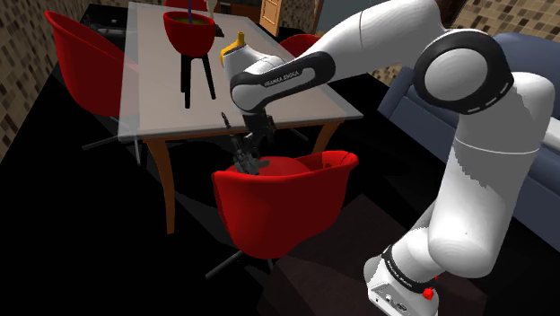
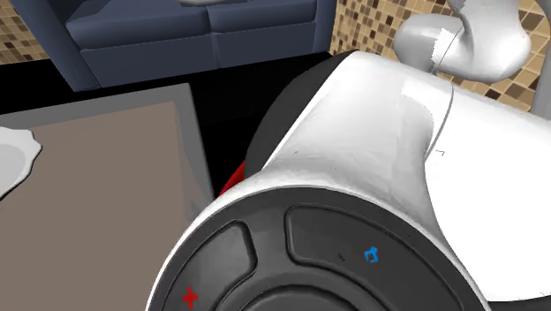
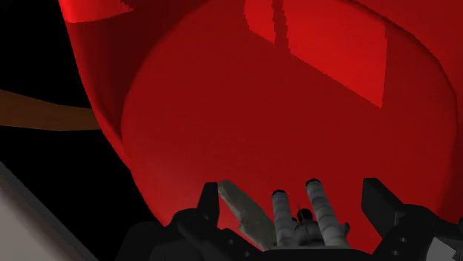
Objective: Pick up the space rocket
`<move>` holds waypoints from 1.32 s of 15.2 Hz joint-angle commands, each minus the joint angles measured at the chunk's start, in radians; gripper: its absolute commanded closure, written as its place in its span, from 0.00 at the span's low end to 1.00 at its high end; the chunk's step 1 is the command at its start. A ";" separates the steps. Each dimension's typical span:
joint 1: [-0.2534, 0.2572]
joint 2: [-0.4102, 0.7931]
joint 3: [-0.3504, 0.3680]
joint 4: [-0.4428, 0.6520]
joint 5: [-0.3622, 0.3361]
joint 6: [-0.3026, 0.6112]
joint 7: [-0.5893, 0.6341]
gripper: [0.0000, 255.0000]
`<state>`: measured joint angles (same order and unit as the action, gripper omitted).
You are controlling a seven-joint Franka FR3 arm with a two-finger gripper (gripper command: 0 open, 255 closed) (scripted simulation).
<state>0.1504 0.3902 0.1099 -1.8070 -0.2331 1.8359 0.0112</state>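
The space rocket [image 3: 297, 219] is a small grey shuttle with two round nozzles and a pale wing. It sits between my two black fingers [image 3: 209, 206], which stand open on either side of it. My gripper [image 3: 293, 199] is open around it, and it rests on the seat of a red chair [image 3: 297, 111]. In the shoulder view the gripper [image 1: 246, 162] hangs pointing down over that red chair [image 1: 287, 193], beside the near edge of the table [image 1: 153, 85].
On the table stand a red bowl on a black stand [image 1: 189, 34] and a yellow object [image 1: 235, 41]. More red chairs [image 1: 81, 49] ring the table. A blue sofa [image 1: 538, 144] lies behind the arm. The arm's housing [image 2: 371, 168] looms close in the second exterior view.
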 commanded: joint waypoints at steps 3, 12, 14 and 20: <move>0.032 0.138 0.011 0.124 -0.024 -0.009 -0.008 0.00; 0.033 0.197 0.005 0.109 -0.035 0.062 0.009 0.00; 0.034 0.197 0.006 0.110 -0.035 0.061 0.010 1.00; 0.034 0.198 0.006 0.109 -0.035 0.062 0.010 1.00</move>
<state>0.1838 0.5857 0.1148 -1.6977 -0.2688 1.8965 0.0207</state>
